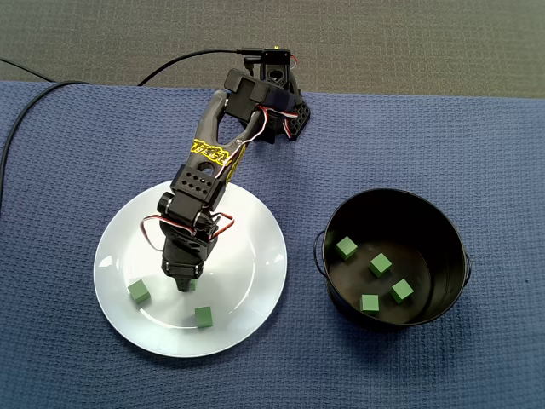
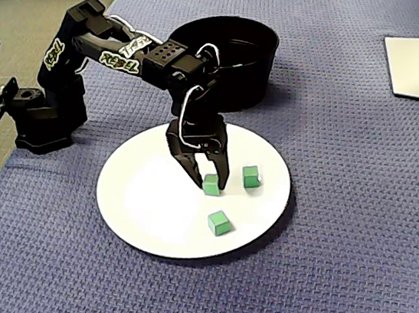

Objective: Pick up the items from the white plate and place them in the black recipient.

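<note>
Four green cubes (image 1: pixel 380 264) are in the black bucket (image 1: pixel 443 256) and three are left on the white plate (image 1: pixel 128 247). The gripper (image 2: pixel 209 185) jaws straddle the mid-plate cube (image 2: pixel 212 180); can't tell if it's pinched.

A glossy white plate (image 1: pixel 247 247) holds bright green cubes (image 1: pixel 139 293), and more cubes of the same green (image 1: pixel 380 264) lie inside the shiny black bucket (image 1: pixel 456 256). Both stand on a dark blue cloth (image 1: pixel 426 128) with a fine waffle weave that covers the table, next to speckled grey carpet (image 1: pixel 383 43). The arm (image 1: pixel 204 175) and its tool (image 1: pixel 183 288) are matt black, with yellow lettering (image 1: pixel 210 152) on the arm, red and white wires (image 1: pixel 264 123) looping at its joints, and a black cable (image 1: pixel 187 60) at its base.
</note>
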Action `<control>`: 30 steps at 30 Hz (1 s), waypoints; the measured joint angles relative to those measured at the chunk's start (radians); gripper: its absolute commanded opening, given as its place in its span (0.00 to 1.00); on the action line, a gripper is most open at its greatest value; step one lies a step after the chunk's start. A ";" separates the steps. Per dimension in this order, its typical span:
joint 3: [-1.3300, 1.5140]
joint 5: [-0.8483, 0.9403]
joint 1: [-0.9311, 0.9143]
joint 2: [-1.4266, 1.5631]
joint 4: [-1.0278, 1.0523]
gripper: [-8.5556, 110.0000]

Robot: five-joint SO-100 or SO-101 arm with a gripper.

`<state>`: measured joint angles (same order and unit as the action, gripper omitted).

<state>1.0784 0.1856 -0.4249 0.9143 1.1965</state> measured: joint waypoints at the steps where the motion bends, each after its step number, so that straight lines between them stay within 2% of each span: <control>1: 0.000 -0.003 0.000 0.000 0.000 0.07; 5: 0.000 -0.011 0.000 0.005 0.009 0.07; 8: -0.014 0.000 -0.020 0.084 0.097 0.07; 14: -0.275 0.071 -0.026 0.397 0.285 0.07; 17: -0.411 0.101 0.092 0.488 0.316 0.07; 20: -0.425 0.140 0.267 0.546 0.307 0.07; 25: -0.232 0.216 0.630 0.618 0.227 0.07; 30: 0.089 0.242 0.871 0.618 0.094 0.07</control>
<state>1.1674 0.4280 0.4464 1.5324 1.2901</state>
